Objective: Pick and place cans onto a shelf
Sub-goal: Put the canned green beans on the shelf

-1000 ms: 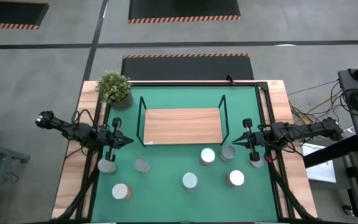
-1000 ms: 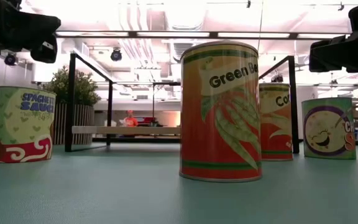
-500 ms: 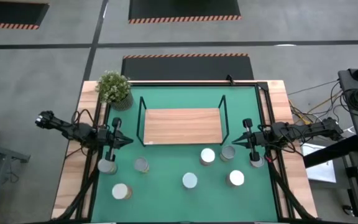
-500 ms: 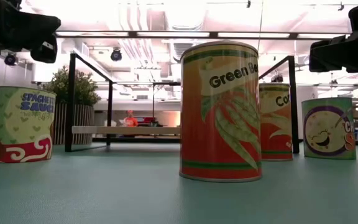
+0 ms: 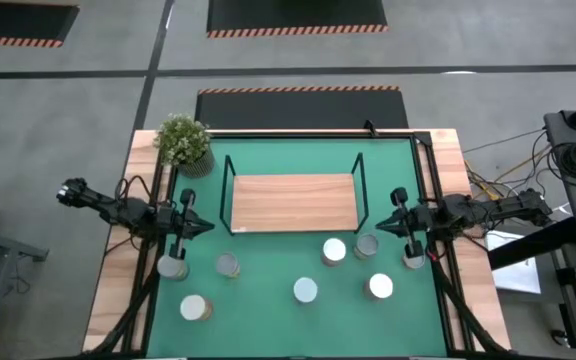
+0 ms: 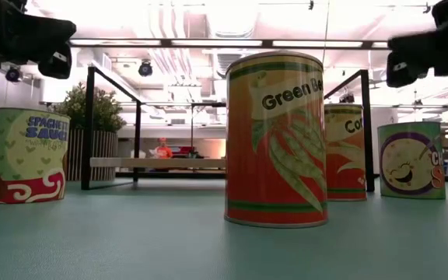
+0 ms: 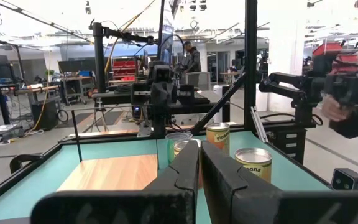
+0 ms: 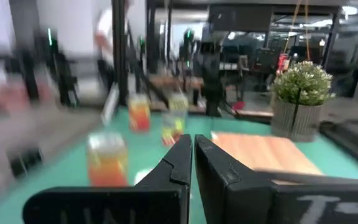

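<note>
Moved: right gripper (image 5: 388,226) shifted slightly, fingers together; cans unchanged.
Left gripper (image 5: 206,227): fingers together, beside shelf (image 5: 294,202).
Cans (image 5: 305,290): eight seen, on worktop (image 5: 268,310) before the shelf.
Shelf board: bare.

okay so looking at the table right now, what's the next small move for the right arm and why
Probably open the right gripper and lower it toward the can lying closest to its tip. Its fingers are shut with nothing between them, the shelf holds no cans, and every can in sight stands on the green mat. The left gripper waits, also shut, at the mat's opposite side.
</note>
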Action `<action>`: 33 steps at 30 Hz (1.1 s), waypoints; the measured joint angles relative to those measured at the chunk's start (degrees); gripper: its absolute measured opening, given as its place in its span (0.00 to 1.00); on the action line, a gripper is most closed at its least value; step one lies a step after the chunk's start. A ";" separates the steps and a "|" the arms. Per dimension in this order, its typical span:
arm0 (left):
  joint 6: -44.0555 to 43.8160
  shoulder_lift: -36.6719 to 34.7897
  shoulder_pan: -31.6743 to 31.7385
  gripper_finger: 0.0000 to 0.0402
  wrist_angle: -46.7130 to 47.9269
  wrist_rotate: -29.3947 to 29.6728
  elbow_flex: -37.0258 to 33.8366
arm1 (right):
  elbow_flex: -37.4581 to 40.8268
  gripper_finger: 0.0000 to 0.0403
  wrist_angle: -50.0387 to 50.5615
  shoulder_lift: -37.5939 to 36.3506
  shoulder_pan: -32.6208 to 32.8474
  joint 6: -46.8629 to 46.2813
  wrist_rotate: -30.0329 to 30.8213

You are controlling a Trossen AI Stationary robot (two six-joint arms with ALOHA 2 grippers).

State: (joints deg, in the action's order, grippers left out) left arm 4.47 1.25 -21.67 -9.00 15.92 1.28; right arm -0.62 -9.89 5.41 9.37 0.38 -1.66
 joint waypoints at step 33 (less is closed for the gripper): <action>-13.99 11.02 0.00 0.00 -45.54 -0.02 0.00 | -11.76 0.02 -5.44 11.47 0.00 -1.52 1.65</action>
State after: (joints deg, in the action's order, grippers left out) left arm -9.52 12.26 -21.67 -54.54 15.90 1.28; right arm -12.38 -15.33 16.88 9.37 -1.14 -0.01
